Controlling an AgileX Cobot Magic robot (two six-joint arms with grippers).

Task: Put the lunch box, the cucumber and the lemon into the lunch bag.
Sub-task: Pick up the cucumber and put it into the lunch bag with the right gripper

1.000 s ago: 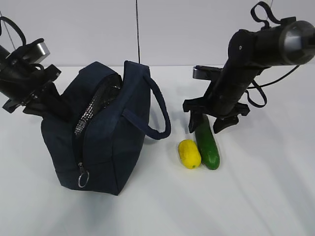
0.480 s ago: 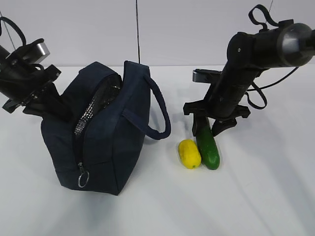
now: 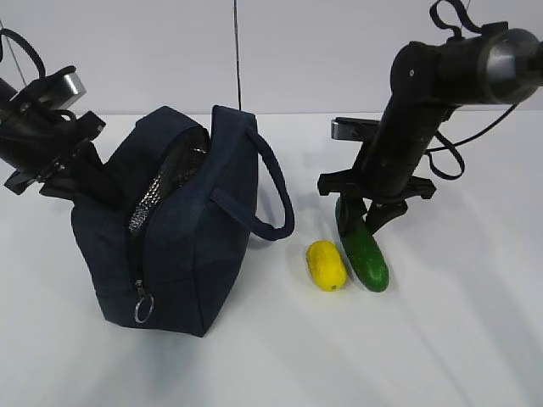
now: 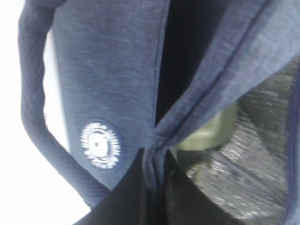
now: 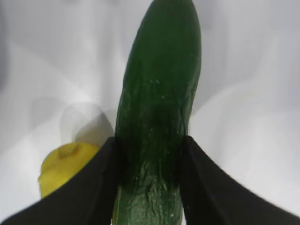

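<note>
Exterior view: the bag [image 3: 182, 246] stands on the white table [image 3: 441, 339] at about 9 o'clock from the frame's centre, its top unzipped and silver lining showing in the gap. A ring pull [image 3: 142, 307] hangs at the bag's lower front, and one handle [image 3: 273, 191] loops out toward 3 o'clock. The left gripper [image 3: 85, 182] presses against the bag's 9 o'clock side, its tips hidden by the fabric. The lemon [image 3: 327, 265] lies on the table at 4 o'clock from the bag. Just beside it, at its 3 o'clock, lies the cucumber [image 3: 363, 248], its far end between the fingers of the right gripper [image 3: 361, 216], which comes down from 1 o'clock.

Left wrist view: the left gripper [image 4: 154, 187] has its fingers together, pinching a fold of the bag's rim [image 4: 157, 150] at 6 o'clock. The round white logo [image 4: 99, 144] sits at 8 o'clock. At 3 o'clock, inside the open bag, silver lining surrounds a pale green shape [image 4: 208, 133], too blurred to name for certain.

Right wrist view: the right gripper [image 5: 149, 183] has both black fingers [image 5: 89, 187] against the cucumber's [image 5: 159, 108] sides, clamped on it near its close end. The cucumber points toward 12 o'clock. The lemon [image 5: 63, 168] peeks out at 8 o'clock, behind the left-hand finger.
</note>
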